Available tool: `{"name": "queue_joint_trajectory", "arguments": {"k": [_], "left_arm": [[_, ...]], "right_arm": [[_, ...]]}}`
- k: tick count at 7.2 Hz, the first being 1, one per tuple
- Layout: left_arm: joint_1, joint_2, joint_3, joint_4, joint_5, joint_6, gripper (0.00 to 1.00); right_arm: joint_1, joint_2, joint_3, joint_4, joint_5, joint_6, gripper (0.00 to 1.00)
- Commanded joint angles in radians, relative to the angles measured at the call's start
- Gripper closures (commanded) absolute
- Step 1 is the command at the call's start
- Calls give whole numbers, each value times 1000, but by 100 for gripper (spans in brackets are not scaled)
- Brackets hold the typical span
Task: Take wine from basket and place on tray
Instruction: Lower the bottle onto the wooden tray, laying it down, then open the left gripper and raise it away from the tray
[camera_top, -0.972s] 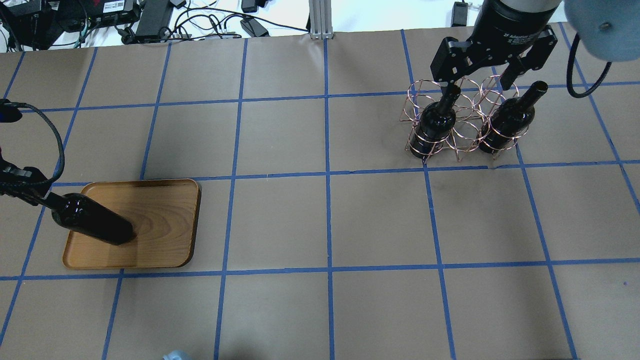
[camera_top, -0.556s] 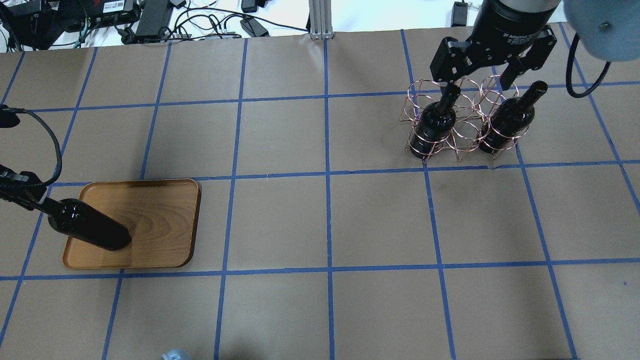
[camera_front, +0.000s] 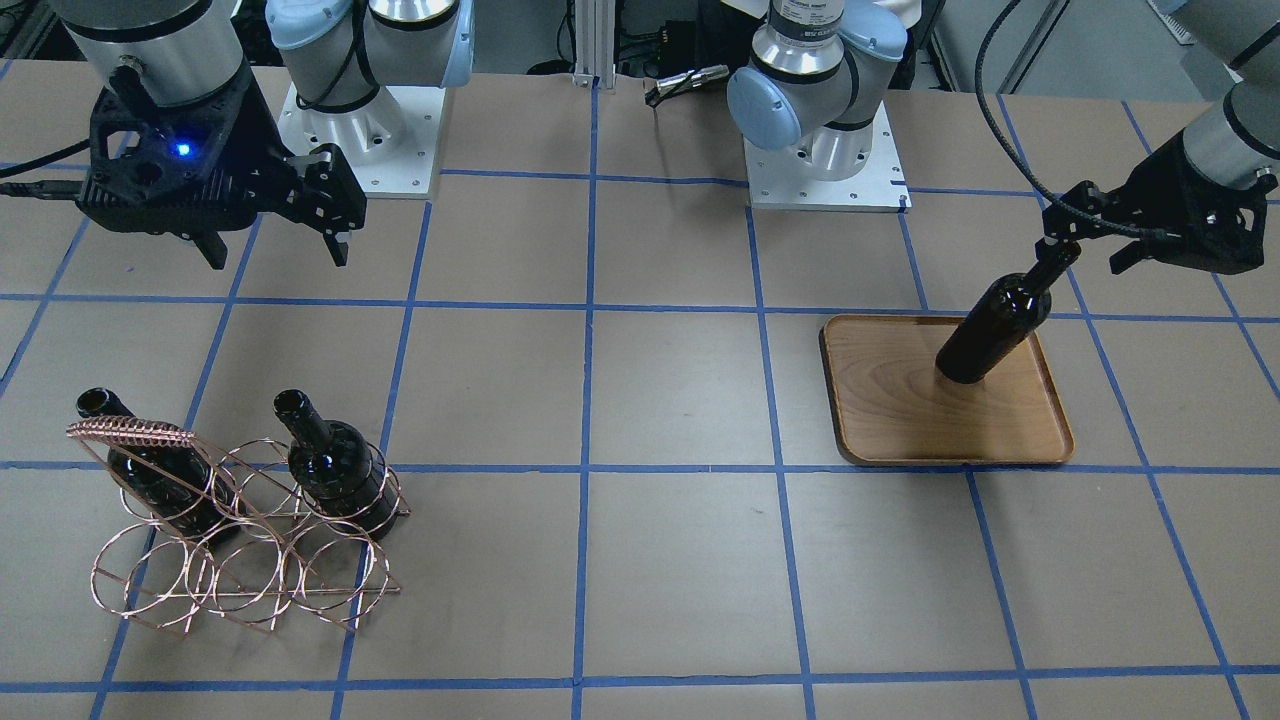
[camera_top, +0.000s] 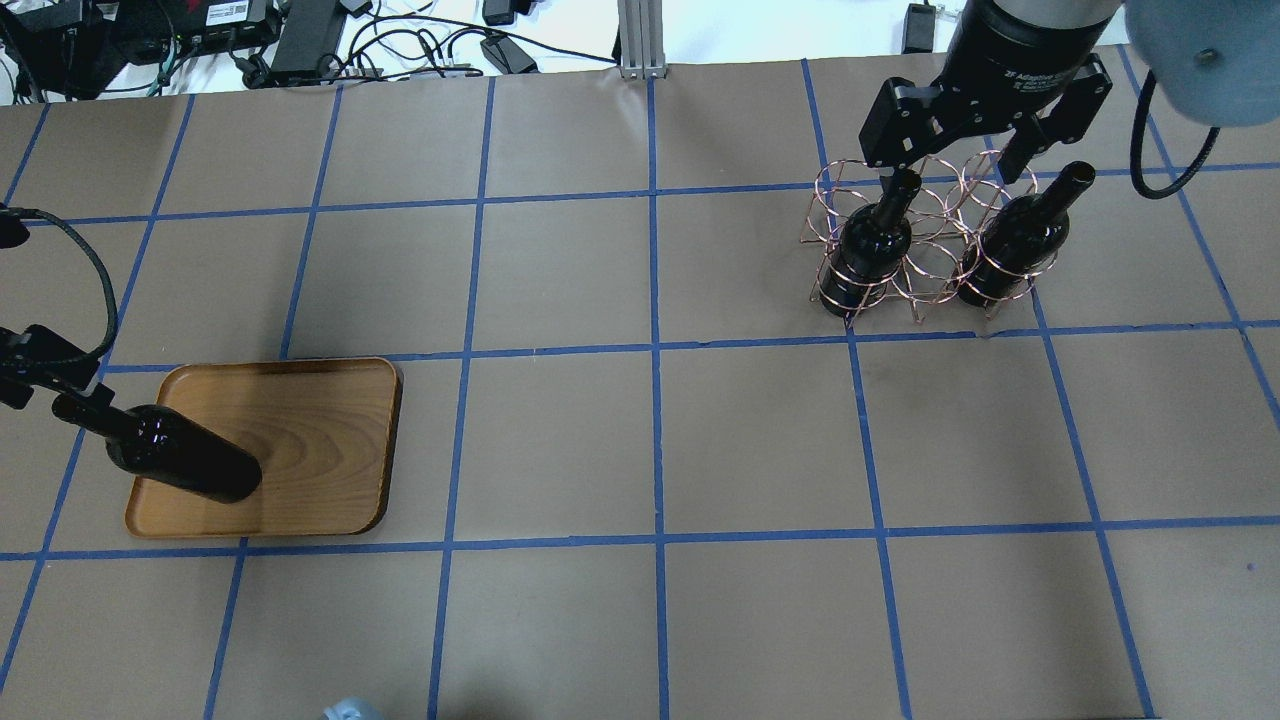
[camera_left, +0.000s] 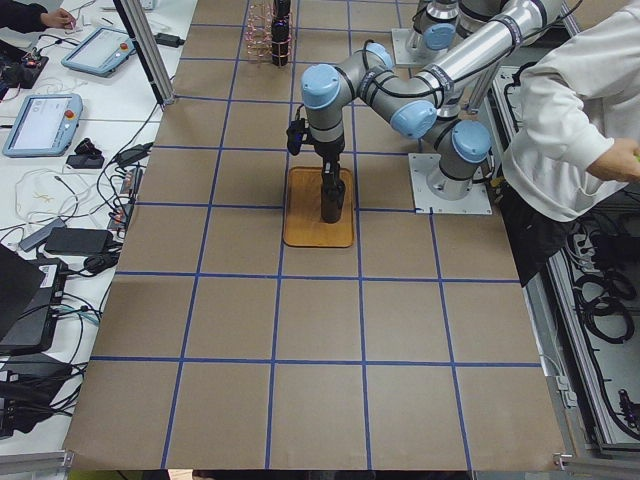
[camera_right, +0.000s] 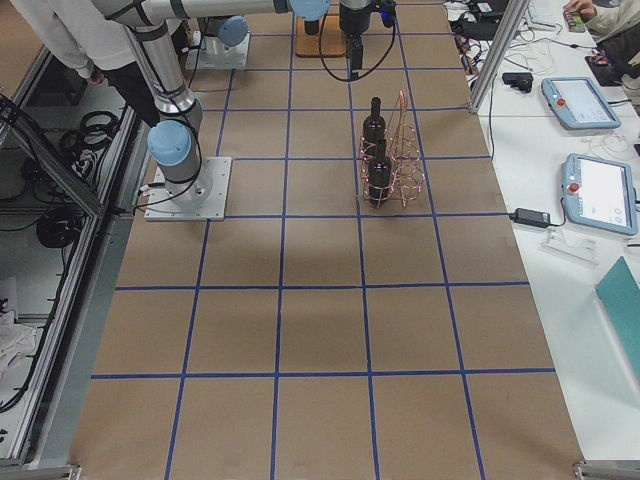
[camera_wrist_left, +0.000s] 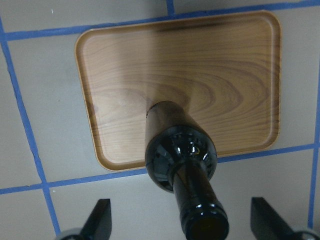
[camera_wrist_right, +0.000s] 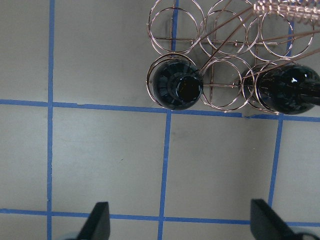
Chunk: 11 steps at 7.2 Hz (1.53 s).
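A near-black wine bottle (camera_front: 985, 330) stands on the wooden tray (camera_front: 900, 420), near its left-hand edge in the overhead view (camera_top: 185, 465). My left gripper (camera_wrist_left: 182, 220) is open. Its fingers (camera_wrist_left: 97, 220) stand wide on either side of the bottle's neck and do not touch it. The copper wire basket (camera_top: 925, 270) holds two more bottles (camera_top: 870, 245) (camera_top: 1010, 245), one at each end, with the middle ring empty. My right gripper (camera_top: 960, 150) hangs open and empty above the basket's far side.
Blue tape lines grid the brown table. Arm bases (camera_front: 820, 150) sit at the robot's edge. Cables and boxes (camera_top: 300, 40) lie beyond the far edge. An operator (camera_left: 580, 130) stands by the left arm's base.
My left gripper has let go of the bottle's neck and drawn back, so the bottle's mouth now shows. The bottle stays on the tray. The right gripper has hardly moved.
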Motion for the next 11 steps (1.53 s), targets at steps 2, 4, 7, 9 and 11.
{"name": "queue_joint_trajectory", "arguments": {"k": [2,4,7,9,11], "left_arm": [[-159,22,150,-86,-6,-231,0],[-366,-9,300,-156,-8,-599,0],[-685,-29,321,-145,-5,-965,0],[-706,-32,322,-145,-5,-965,0],[-706,-30,322,-144,-8,-964,0]], "right_arm": [[-2,1,1,0,0,0,0],[-2,1,1,0,0,0,0],[-2,1,1,0,-1,0,0],[-2,1,1,0,-1,0,0],[-2,1,1,0,-1,-2,0]]}}
